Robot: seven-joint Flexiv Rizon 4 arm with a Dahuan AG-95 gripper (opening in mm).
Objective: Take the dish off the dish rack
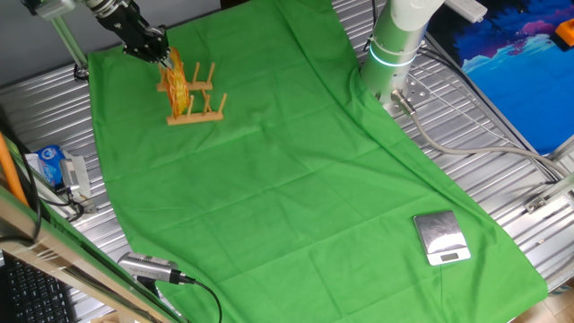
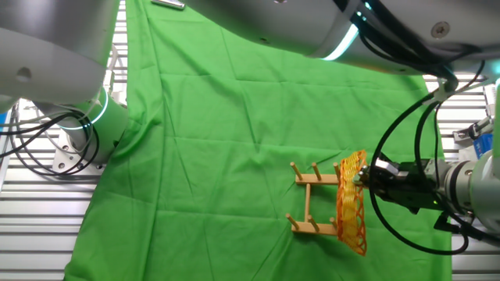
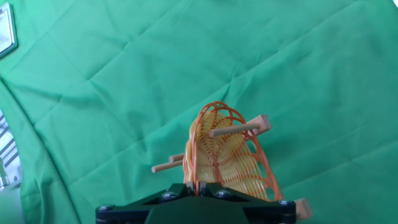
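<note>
At the upper left of one fixed view, the gripper (image 1: 161,56) has its jaws clamped on the rim of the dish (image 1: 176,82), which stands among the dish rack (image 1: 199,109) pegs, so lifting remains.

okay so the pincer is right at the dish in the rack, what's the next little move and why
Probably a short straight lift along the pegs. The pincer appears closed on the rim of the dish, which stands on edge between the pegs of the dish rack. Pulling sideways would likely catch the pegs and drag the rack across the green cloth.
</note>
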